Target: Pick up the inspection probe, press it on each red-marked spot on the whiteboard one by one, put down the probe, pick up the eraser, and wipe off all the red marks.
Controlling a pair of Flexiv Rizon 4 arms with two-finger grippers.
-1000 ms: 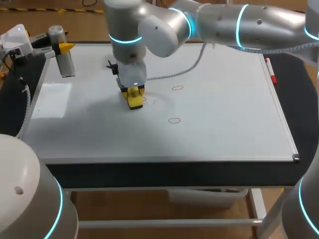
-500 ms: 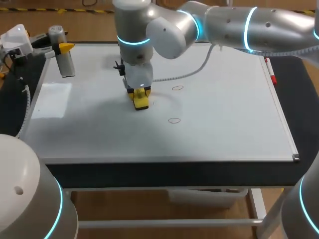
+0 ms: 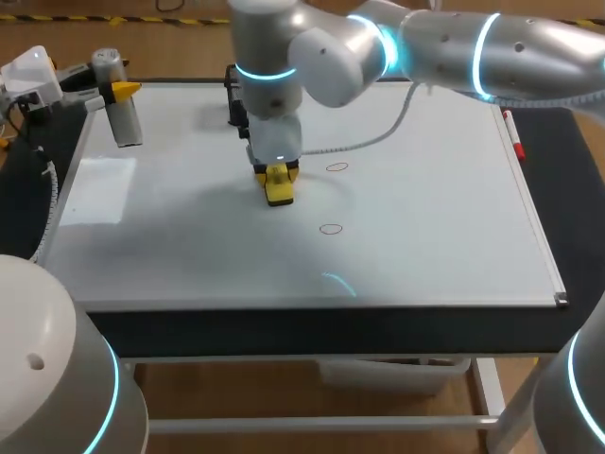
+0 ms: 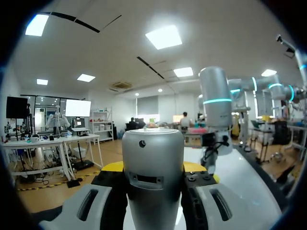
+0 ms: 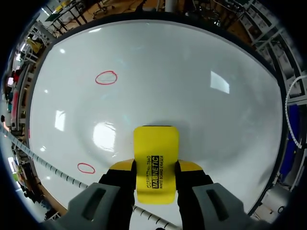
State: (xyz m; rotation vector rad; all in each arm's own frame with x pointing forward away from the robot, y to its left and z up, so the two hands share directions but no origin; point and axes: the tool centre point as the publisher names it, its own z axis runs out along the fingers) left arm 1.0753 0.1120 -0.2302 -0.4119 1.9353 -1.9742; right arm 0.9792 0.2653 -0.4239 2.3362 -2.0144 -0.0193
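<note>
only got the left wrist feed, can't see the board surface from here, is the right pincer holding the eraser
observer: yes, the right pincer is shut on the yellow rectangular eraser, which appears to rest on the white whiteboard.
operator: any red marks on the board
observer: two: a red oval close beside the eraser, and a second red oval nearer the board's front edge.
</note>
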